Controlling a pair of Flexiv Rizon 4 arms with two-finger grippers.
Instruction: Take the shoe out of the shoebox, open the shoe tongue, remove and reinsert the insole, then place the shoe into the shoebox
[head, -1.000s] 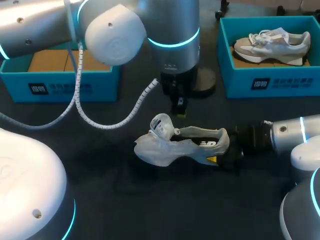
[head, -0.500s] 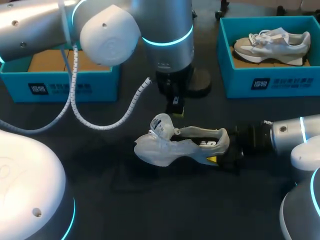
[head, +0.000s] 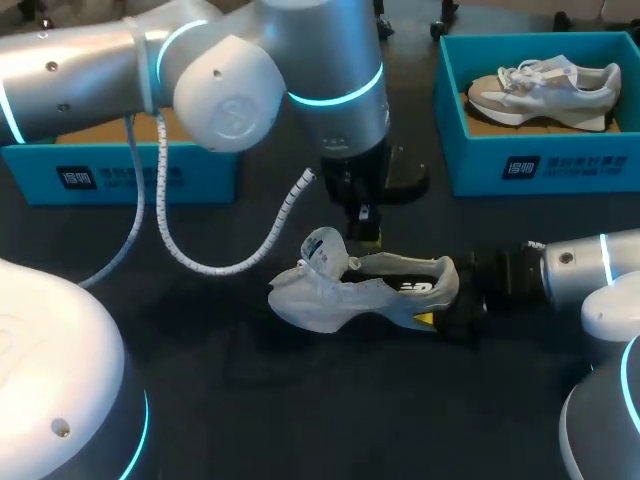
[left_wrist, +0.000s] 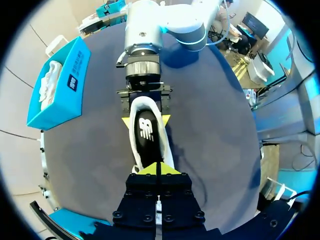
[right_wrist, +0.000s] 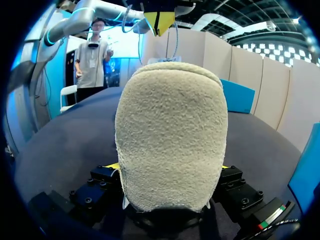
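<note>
Grey shoe (head: 365, 290) is sitting mid-table (head: 300, 400), its heel being clamped by the right gripper (left_wrist: 145, 120). The left gripper (head: 364, 236), tips pinched together, is dropping closer to the shoe's opening, probably going for the insole.

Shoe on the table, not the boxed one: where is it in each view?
Head view: shoe lies mid-table, heel in the right tool.
Left wrist view: shoe ahead of the left tool, opening facing the camera.
Right wrist view: shoe heel-on, filling the middle between the right tool's fingers.
Shared landmark: the left tool's closed yellow tips, visible in all three.
</note>
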